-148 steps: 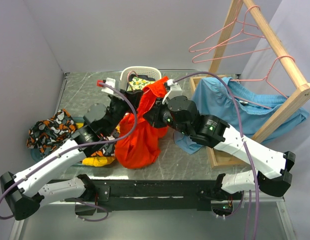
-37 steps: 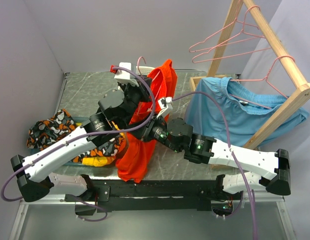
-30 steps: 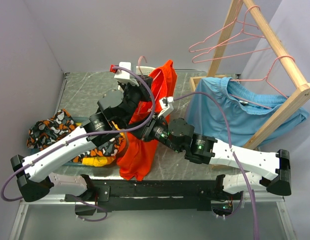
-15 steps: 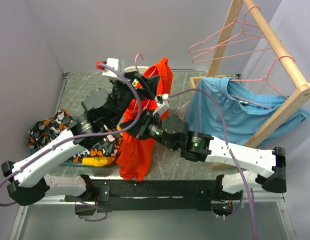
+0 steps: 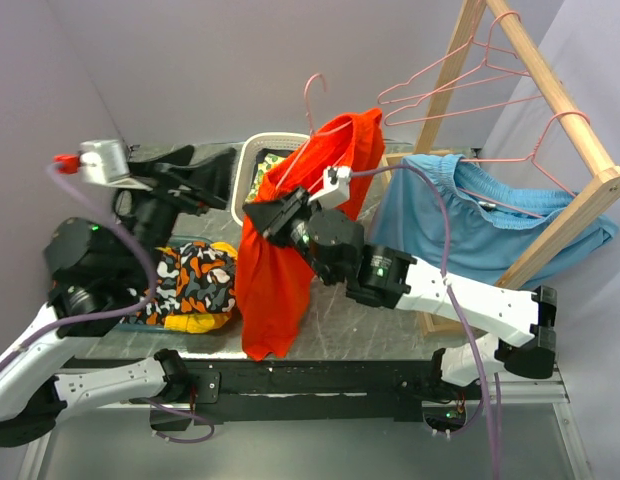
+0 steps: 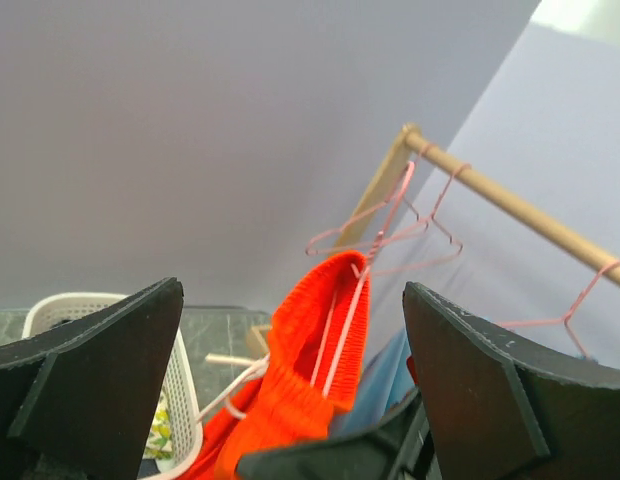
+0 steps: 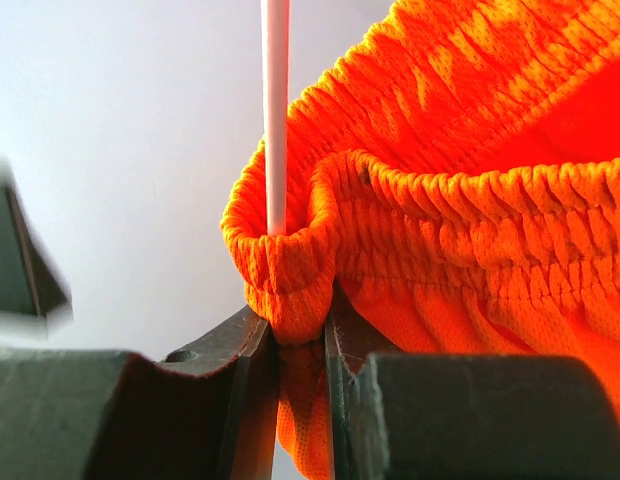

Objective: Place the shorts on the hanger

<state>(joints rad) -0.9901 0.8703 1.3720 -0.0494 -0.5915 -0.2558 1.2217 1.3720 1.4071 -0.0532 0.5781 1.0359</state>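
Observation:
The bright red-orange shorts (image 5: pixel 275 270) hang in the air over the middle of the table. A pink wire hanger (image 5: pixel 309 92) is threaded through their waistband, its hook sticking up above the cloth. My right gripper (image 5: pixel 262 215) is shut on a fold of the elastic waistband (image 7: pixel 295 290), with the hanger wire (image 7: pixel 275 120) rising just behind the pinch. My left gripper (image 5: pixel 203 178) stands wide open at the left, apart from the shorts. In the left wrist view the waistband (image 6: pixel 315 350) and the wire show between the spread fingers (image 6: pixel 100 380), untouched.
A wooden rack (image 5: pixel 555 85) stands at the right with spare pink hangers (image 5: pixel 440 85) on its rod and light blue shorts (image 5: pixel 470 215) hanging from it on a hanger. A white basket (image 5: pixel 252 158) sits behind the shorts. Patterned cloth (image 5: pixel 190 285) lies at the left.
My left gripper opened, let go and drew back to the left. My right arm lifted the shorts and hanger higher.

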